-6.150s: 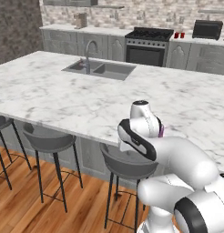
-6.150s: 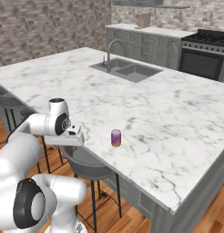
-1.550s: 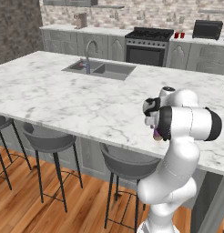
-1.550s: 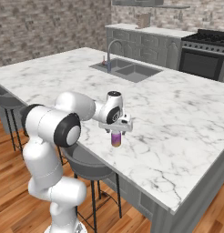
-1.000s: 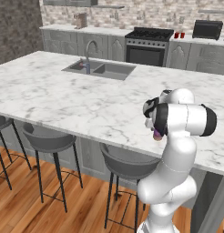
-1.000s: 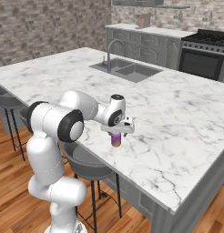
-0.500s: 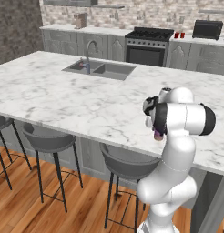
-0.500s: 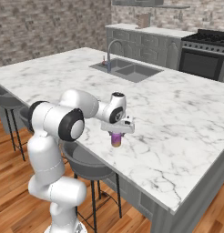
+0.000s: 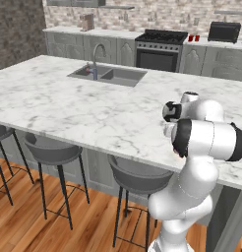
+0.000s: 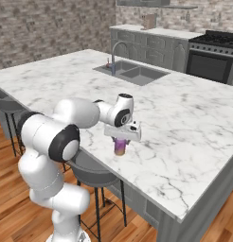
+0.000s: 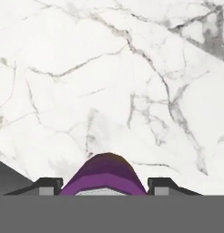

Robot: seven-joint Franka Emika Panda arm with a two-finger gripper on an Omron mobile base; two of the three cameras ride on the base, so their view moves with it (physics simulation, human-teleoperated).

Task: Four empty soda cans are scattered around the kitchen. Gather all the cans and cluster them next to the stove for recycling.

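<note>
Counts:
- 1 purple can held in the gripper above the island counter
- 2 red cans on the back counter, just right of the stove
- 1 stove
- 1 microwave
- 1 double sink with 1 faucet
- 3 grey bar stools along the island edge

a: what's down at the bottom there?

b: a purple cylindrical soda can, its rounded side bulging up between the two small dark finger tips — one at each flank, right against it.

a: so the gripper has clamped it?

b: yes, closed on the can.

a: and behind it?

b: white marble countertop with grey veins — a darker grey patch at the lower left corner, past the counter's edge.
</note>
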